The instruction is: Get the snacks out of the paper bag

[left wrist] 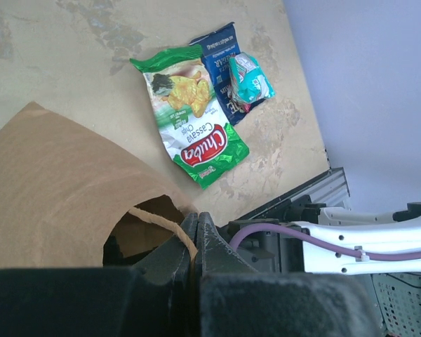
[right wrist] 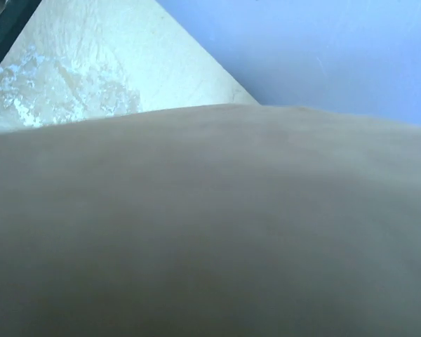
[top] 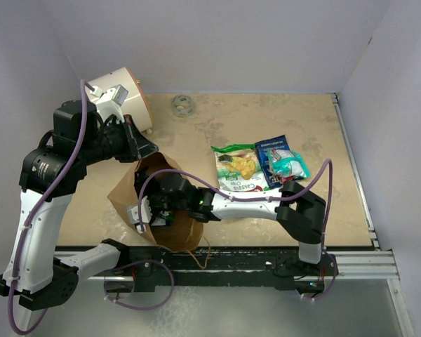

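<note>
The brown paper bag (top: pixel 174 232) lies near the table's front, left of centre, and also shows in the left wrist view (left wrist: pixel 56 182). My left gripper (top: pixel 142 149) (left wrist: pixel 195 235) is shut on the bag's twine handle (left wrist: pixel 158 219) at its mouth. My right gripper (top: pixel 154 207) reaches into the bag; its jaws are hidden, and the right wrist view shows mostly blurred brown paper (right wrist: pixel 210 225). Three snacks lie on the table to the right: a green-and-yellow packet (top: pixel 235 168) (left wrist: pixel 193 130), a blue packet (top: pixel 268 149) (left wrist: pixel 216 56) and a teal-and-red packet (top: pixel 290 165) (left wrist: pixel 251 78).
A white cylinder with an orange rim (top: pixel 130 95) stands at the back left behind my left arm. A small grey ring (top: pixel 183 105) lies at the back. A metal rail (top: pixel 351 263) runs along the table's front edge. Walls close in the table.
</note>
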`<state>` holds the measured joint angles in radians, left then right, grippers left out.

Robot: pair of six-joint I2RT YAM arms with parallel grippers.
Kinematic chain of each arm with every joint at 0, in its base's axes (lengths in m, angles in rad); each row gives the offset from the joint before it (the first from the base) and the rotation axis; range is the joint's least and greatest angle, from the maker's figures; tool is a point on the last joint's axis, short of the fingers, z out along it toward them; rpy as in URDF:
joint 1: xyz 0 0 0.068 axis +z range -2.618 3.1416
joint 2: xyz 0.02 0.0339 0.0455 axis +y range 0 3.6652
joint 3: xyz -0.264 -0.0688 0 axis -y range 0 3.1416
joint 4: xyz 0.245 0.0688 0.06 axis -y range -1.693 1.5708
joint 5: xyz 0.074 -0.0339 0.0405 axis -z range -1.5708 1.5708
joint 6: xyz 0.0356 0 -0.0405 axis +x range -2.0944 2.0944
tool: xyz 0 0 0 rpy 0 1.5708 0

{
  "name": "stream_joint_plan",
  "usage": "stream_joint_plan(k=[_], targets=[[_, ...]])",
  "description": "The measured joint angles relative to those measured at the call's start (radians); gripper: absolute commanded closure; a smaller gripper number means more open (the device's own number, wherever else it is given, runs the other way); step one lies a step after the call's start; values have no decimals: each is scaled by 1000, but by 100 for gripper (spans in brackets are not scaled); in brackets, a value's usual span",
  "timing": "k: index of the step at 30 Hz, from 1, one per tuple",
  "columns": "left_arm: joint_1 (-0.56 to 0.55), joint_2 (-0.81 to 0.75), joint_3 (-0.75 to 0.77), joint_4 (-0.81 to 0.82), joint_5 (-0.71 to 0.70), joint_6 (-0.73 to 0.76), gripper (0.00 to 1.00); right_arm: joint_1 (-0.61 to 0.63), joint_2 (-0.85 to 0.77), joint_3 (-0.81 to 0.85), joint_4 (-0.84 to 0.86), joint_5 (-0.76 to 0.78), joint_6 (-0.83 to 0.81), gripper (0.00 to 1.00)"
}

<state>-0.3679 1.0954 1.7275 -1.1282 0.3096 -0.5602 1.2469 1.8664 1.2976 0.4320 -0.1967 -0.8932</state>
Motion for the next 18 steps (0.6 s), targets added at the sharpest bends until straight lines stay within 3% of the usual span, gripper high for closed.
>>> stream_joint_plan(k=[3,8,10,18], targets=[[0,-1,5,-18,-7,0,100,-2,24,7,-5,-9,-30,58],[0,-7,5,-28,-37,0,100,-3,32,4,53,49,-22,83],[0,-14,5,-37,-60,0,100,-4,31,0,80,86,-6,100],[0,-32,5,-73,-193,-7,100,-16,-55,-83,103,185,113,100]])
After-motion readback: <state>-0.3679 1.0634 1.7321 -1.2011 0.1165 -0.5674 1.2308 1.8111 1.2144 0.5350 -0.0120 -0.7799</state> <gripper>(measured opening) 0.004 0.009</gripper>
